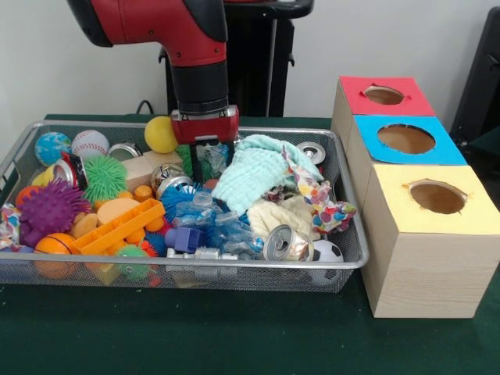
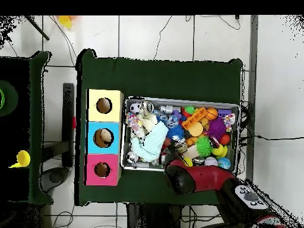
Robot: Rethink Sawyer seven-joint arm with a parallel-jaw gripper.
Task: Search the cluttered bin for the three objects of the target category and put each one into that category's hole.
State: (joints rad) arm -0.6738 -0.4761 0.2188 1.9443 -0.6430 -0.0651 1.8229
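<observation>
The hand (image 1: 205, 148) is down in the mesh bin (image 1: 344, 262) at its back edge, buried among clutter, and whether it's spread or pinching something, I can't tell from here. Which category is the target isn't shown either. Right beside the hand lies the pale green cloth (image 1: 250, 176), with a crumpled plastic bottle (image 1: 205, 223) just below it and a crushed can (image 1: 286, 244) further toward the front rim. Behind the hand sits a yellow ball (image 1: 160, 134). Well off to the cloth's side wait the red box (image 1: 384, 95), blue box (image 1: 406, 139) and yellow box (image 1: 437, 197). My call: lift straight up and slowly, so nothing tangled rides along.
</observation>
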